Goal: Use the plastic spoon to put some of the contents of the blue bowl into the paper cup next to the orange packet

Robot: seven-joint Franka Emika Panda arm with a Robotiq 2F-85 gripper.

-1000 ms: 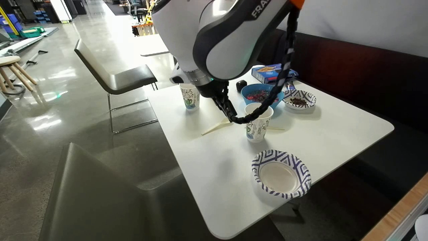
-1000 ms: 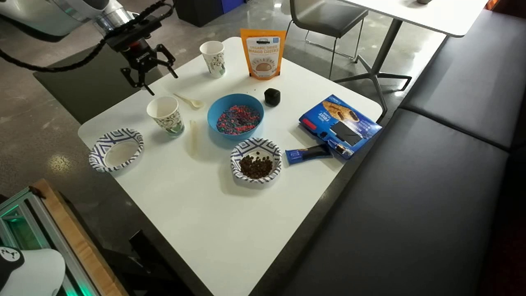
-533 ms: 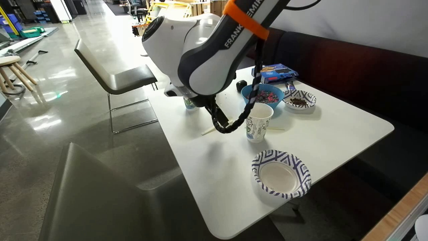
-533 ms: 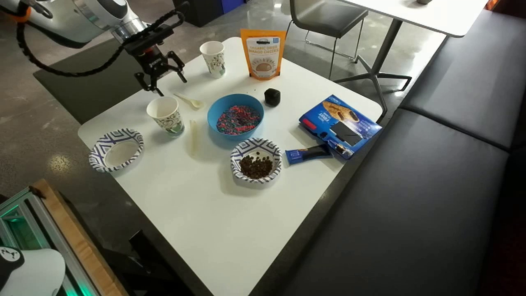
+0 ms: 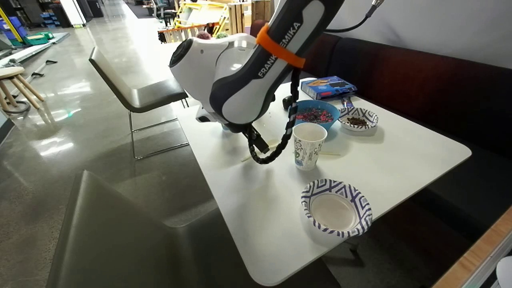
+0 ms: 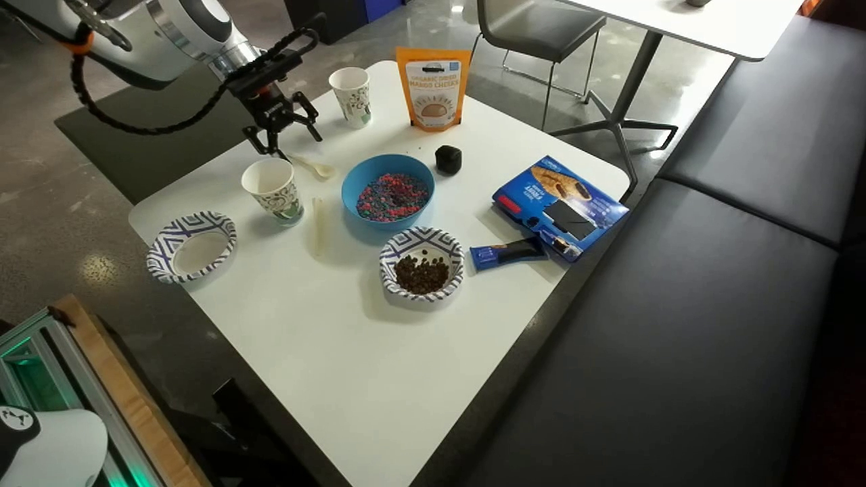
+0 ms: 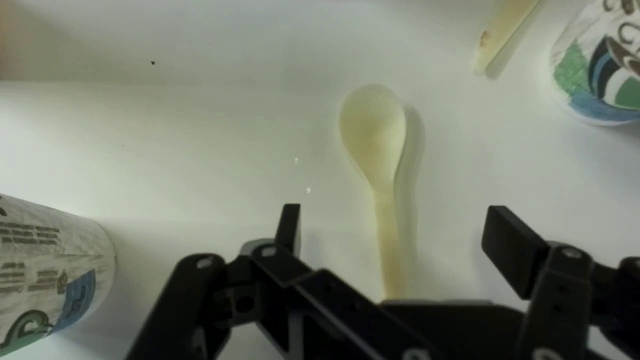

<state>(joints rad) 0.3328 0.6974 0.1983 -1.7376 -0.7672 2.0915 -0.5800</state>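
Over the pale plastic spoon (image 7: 372, 125), my gripper (image 7: 400, 240) stands open in the wrist view. The handle lies between its fingers without contact, its end hidden by the gripper body. An exterior view has the gripper (image 6: 300, 146) just above the handle end of the spoon (image 6: 314, 167), which lies flat on the table. The blue bowl (image 6: 362, 177) holds red and dark bits. Behind the spoon, the paper cup (image 6: 353, 101) stands upright beside the orange packet (image 6: 434, 91). That paper cup (image 7: 55, 265) also shows at the left of the wrist view.
Close to the gripper stands another printed cup (image 6: 274, 193). A second pale utensil (image 6: 319, 226) lies near it. Also around are a patterned bowl of brown bits (image 6: 389, 260), an empty patterned bowl (image 6: 159, 253), a black lump (image 6: 448, 160) and a blue box (image 6: 561, 210).
My gripper has come down and across the table toward the spoon's handle, its jaws staying apart. The cups, bowls and spoon have kept their places.
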